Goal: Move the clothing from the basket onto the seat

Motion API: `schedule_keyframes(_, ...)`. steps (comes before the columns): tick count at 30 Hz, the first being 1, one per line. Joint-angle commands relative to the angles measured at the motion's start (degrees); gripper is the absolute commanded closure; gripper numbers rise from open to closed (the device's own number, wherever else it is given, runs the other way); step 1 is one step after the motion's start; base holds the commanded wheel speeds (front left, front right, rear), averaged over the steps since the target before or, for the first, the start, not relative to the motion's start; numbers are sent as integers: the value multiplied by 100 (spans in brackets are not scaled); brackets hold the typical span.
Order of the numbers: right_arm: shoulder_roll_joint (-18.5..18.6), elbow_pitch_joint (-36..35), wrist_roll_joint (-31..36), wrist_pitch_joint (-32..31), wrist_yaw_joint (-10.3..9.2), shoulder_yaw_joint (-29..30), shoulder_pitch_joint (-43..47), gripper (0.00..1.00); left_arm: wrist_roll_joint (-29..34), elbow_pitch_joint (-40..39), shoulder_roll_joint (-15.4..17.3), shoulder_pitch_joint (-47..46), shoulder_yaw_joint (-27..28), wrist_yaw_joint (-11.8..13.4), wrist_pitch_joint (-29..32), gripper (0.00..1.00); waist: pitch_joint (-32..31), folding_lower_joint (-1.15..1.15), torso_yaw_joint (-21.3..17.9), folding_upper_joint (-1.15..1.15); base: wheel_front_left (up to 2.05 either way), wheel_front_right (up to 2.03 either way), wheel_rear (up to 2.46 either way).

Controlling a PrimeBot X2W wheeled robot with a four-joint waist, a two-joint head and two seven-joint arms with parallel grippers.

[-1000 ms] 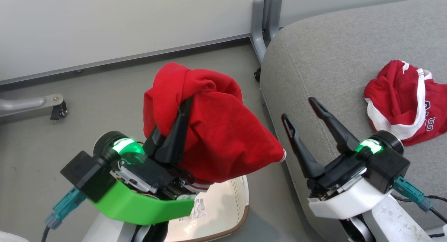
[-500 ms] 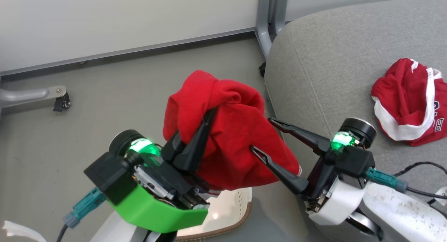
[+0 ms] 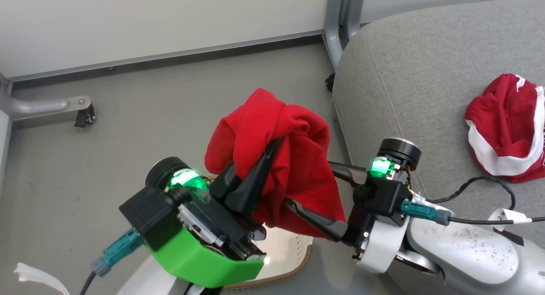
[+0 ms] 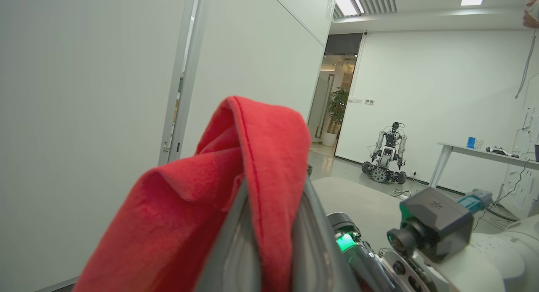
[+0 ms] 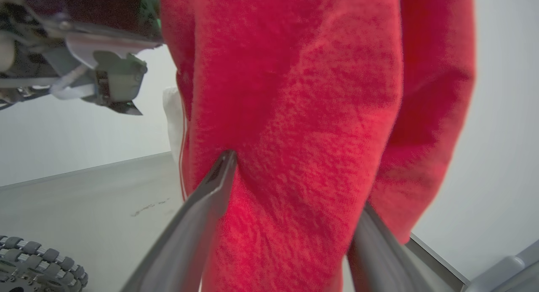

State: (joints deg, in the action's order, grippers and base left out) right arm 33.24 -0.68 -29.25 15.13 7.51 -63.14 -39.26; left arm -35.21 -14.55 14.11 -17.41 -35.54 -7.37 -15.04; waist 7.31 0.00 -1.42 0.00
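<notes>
Head view: left gripper (image 3: 272, 148) is up above the basket (image 3: 294, 250), fingers pinched narrow on a bunched red garment (image 3: 298, 158). The cloth hangs in the air, clear of the basket and just beside the near edge of the seat (image 3: 404, 73).

Right gripper (image 3: 311, 182) is turned toward the left one, fingers spread wide on either side of the garment's lower hanging part. The lower finger lies against the cloth; the upper fingertip is hidden behind it. There is no grip on that side.

The basket stands on the grey floor (image 3: 127, 116), partly covered by the left gripper; its cream perforated wall and brown rim show.

A second red garment (image 3: 506, 124), with a white band, lies crumpled on the seat toward the right edge of the view, well apart from both grippers.

Left wrist view: a red fold is clamped between the two fingers and stands above their tips. The right gripper's body, with its green light, sits low at the right. Far back, another wheeled robot (image 4: 389, 153) stands by the white wall, with a table (image 4: 484, 151) to its right.

Right wrist view: red cloth hangs between the two wide fingers, with the left fingertip touching it. Thin white stripes run down the cloth's left edge.
</notes>
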Motion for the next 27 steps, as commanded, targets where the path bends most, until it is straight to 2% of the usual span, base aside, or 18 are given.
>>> schedule_keyframes(1,-90,33,-28,2,-4,-49,-93,0,-13,8,29,-96,-18,-16,-19,100,-16,0,4,0,0,0,0)
schedule_keyframes(13,-856,352,164,2,-4,-103,-107,0,-80,133,-43,11,-88,-16,-19,100,-129,0,62,0,0,0,0)
schedule_keyframes(14,-889,398,136,2,-4,-96,-69,54,-85,145,-48,18,-87,-16,-19,100,-134,0,71,0,0,0,0)
schedule_keyframes(15,-926,423,161,2,-4,-45,-58,100,-89,156,-58,28,-76,-16,-19,100,-138,0,82,0,0,0,0)
schedule_keyframes(27,-1020,406,223,2,-4,157,169,100,-106,261,-122,153,78,-16,-19,100,-176,0,121,0,0,0,0)
